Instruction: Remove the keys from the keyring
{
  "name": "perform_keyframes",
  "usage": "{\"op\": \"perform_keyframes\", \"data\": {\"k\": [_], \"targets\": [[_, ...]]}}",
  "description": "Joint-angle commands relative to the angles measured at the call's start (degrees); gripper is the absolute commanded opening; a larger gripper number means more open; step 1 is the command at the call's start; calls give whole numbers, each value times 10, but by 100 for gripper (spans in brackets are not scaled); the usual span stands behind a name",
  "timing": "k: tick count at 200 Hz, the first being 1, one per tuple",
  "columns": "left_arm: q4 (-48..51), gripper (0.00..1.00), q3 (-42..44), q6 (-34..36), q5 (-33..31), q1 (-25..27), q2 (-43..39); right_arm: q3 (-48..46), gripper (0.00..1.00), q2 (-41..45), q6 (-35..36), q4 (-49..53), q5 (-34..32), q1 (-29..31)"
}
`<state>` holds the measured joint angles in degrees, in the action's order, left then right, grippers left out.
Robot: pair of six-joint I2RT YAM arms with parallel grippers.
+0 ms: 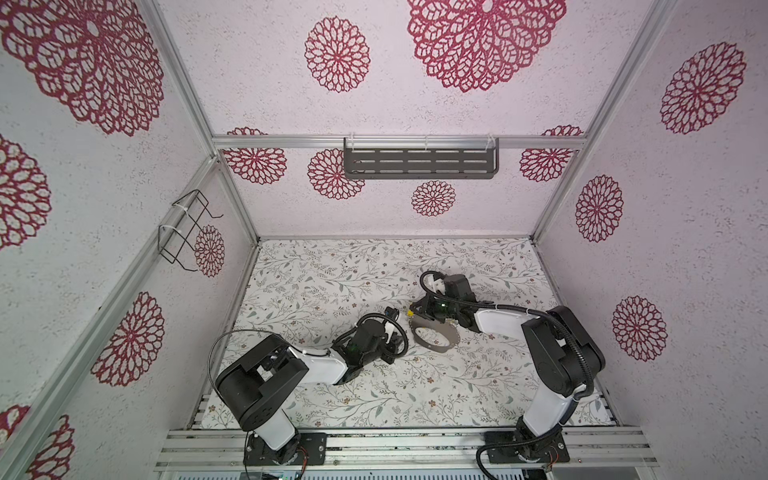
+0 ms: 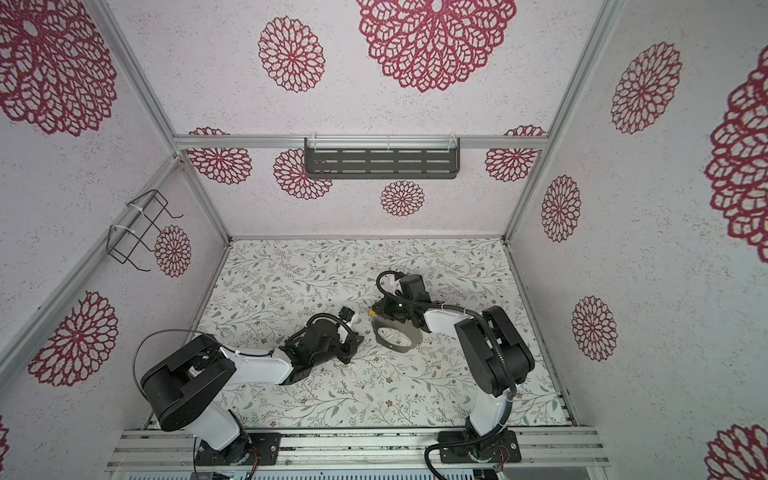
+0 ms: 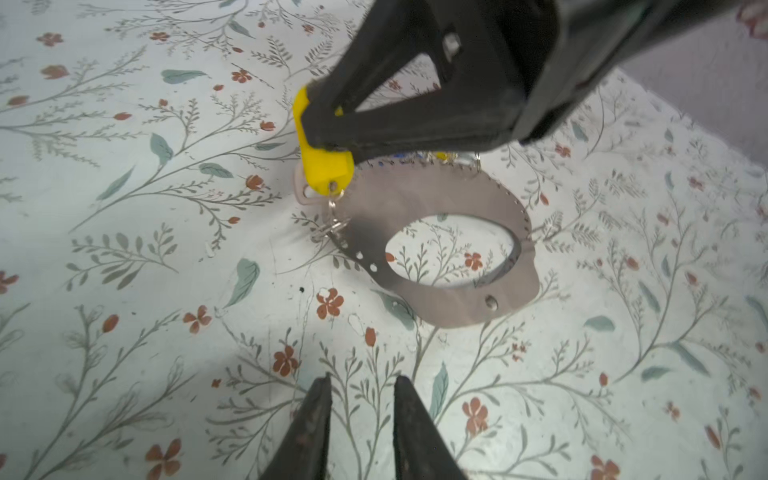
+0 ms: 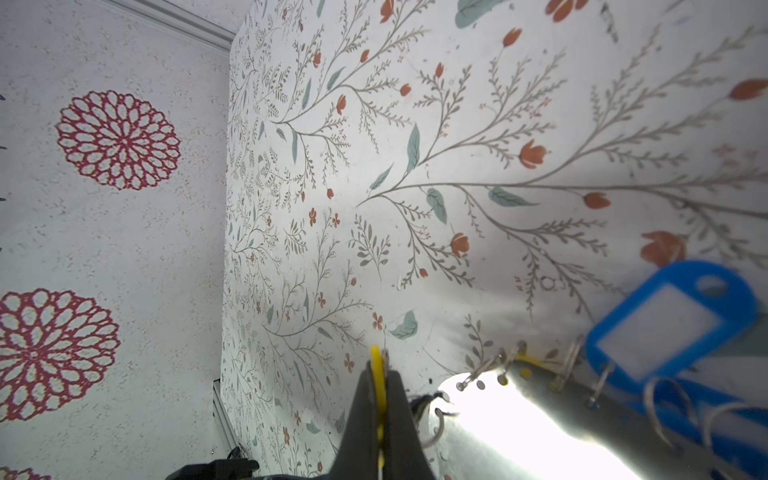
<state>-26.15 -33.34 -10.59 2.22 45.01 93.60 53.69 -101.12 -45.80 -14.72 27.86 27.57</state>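
The right gripper [image 3: 318, 124] is clamped on a yellow key tag [image 3: 326, 168]. In the right wrist view the tag's thin edge [image 4: 377, 374] shows pinched between the two dark fingers. From the tag's lower end, small metal split rings [image 3: 332, 220] link it to the rim of the keyring [image 3: 436, 195]. The keyring is a wide grey band with a big round hole and a row of tiny holes along its edge. It sits near the middle of the floral-covered table [image 1: 332, 291], and the side nearest the gripper seems raised. A blue key tag [image 4: 673, 324] hangs on the ring's far rim, with more split rings beside it.

In both top views the right gripper [image 1: 415, 313] [image 2: 379, 311] points left and slants down, its fingertips by the ring's [image 1: 436, 348] back-left end. Its wrist is bent sharply, and the forearm runs in from the right.

The left gripper [image 3: 362, 386] has its fingertips [image 3: 320, 395] apart with nothing between them. It is aimed at the ring's near lobe and is close to it but not touching. The left arm [image 1: 320, 365] stretches low from its base at the front left toward the centre.
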Motion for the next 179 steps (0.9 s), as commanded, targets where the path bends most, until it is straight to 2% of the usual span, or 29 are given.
{"op": "perform_keyframes", "data": {"k": [1,26,70,105,179], "targets": [[68,27,-31,228,84,-22,-26,-3,0,34,24,5,18,-11],[139,28,-84,286,156,-82,-14,-9,0,52,39,21,30,-21],[148,29,-141,358,215,-131,45,-16,0,77,43,23,39,-25],[189,29,-192,389,263,-129,77,-21,0,82,41,20,38,-28],[180,34,-222,378,270,-97,118,-25,0,92,41,22,36,-31]]}}
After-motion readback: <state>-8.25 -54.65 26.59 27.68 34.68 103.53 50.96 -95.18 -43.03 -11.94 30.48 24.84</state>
